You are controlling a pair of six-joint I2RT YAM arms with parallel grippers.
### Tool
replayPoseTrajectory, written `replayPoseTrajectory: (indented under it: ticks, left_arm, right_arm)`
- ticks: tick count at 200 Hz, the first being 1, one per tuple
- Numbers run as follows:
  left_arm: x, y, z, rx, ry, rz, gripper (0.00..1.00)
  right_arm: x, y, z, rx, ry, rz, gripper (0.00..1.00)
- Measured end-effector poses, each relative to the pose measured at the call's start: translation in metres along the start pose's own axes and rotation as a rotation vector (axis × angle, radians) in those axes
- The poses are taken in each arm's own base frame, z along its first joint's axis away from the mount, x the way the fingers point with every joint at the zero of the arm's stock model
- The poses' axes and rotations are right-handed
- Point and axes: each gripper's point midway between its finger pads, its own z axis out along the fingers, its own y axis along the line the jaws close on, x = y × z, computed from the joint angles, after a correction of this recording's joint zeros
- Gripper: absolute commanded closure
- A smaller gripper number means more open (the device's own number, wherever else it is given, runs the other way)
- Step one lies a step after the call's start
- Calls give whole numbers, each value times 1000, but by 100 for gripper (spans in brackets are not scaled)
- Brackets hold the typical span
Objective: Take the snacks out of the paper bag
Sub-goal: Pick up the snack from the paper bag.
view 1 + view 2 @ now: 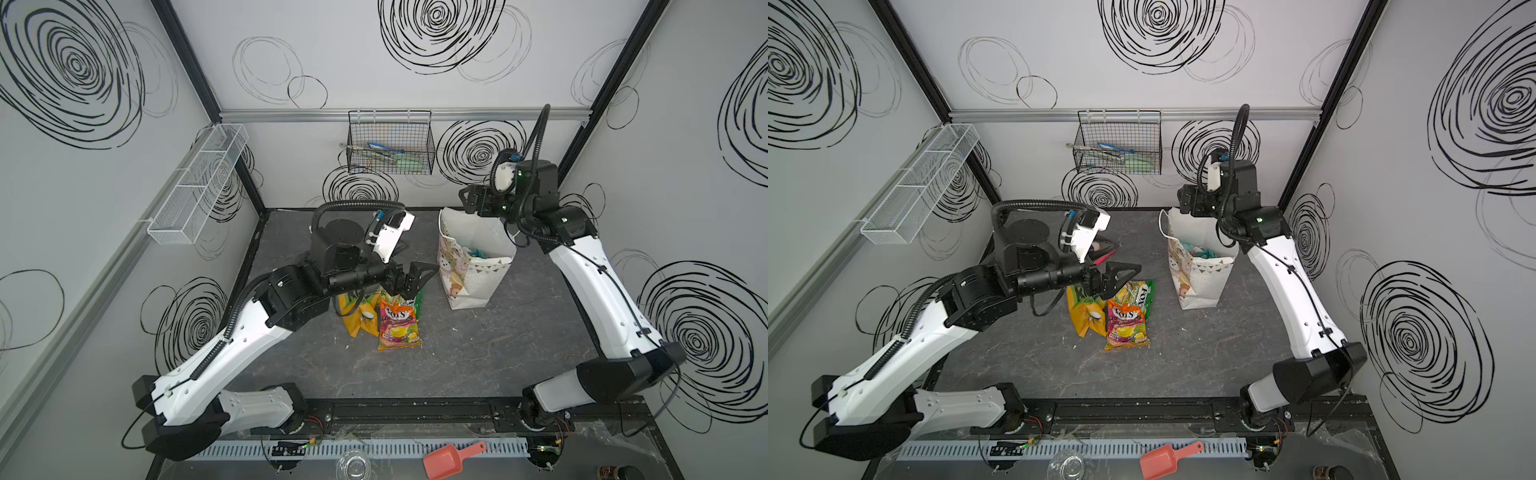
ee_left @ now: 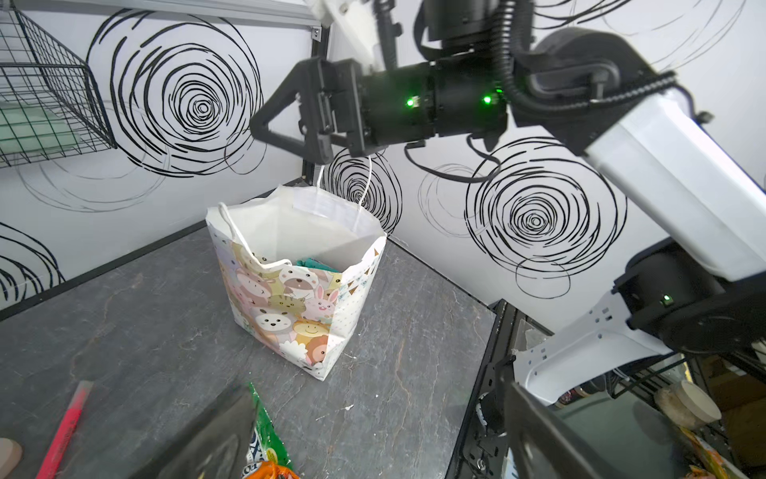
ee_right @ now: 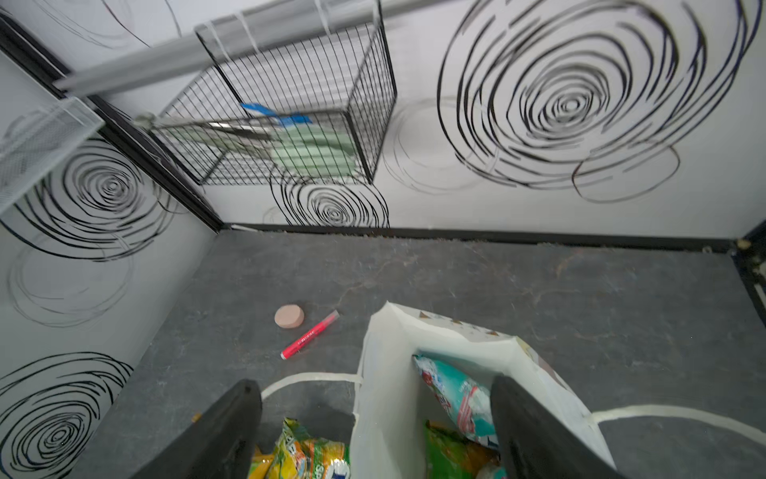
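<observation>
The paper bag stands upright and open on the right half of the table, its animal print showing in the left wrist view. Inside lie a teal snack and a green one. Three snacks lie out on the table to its left: yellow-orange, red multicolour and green. My left gripper hovers open and empty well above them. My right gripper is open above the bag's far rim, its jaws clear of the bag wall, holding nothing.
A pink oval bar and a red marker pen lie at the back of the table, left of the bag. A black wire basket and a white mesh shelf hang on the walls. A pink scoop lies beyond the front rail.
</observation>
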Motion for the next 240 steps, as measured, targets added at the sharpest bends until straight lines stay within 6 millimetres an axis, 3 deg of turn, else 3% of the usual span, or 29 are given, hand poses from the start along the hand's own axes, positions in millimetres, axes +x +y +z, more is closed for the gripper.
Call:
replayPoseTrajectory:
  ticks: [33, 63, 110, 145, 218, 240]
  left_arm:
    - [-5, 1, 6, -4, 28, 65, 4]
    - [-2, 9, 15, -19, 57, 86, 4]
    - [7, 20, 38, -24, 116, 76, 4]
    - [-11, 21, 53, -26, 103, 86, 4]
    - [-18, 21, 54, -27, 88, 92, 4]
    - [-18, 21, 54, -28, 89, 92, 4]
  right_arm:
    - [40, -29, 36, 48, 185, 20, 18]
    - [70, -40, 55, 72, 300, 10, 24]
    - [97, -45, 65, 70, 379, -1, 32]
    - [123, -49, 73, 68, 448, 7, 42]
    - [171, -55, 94, 86, 579, 26, 57]
    - [190, -56, 100, 99, 623, 20, 57]
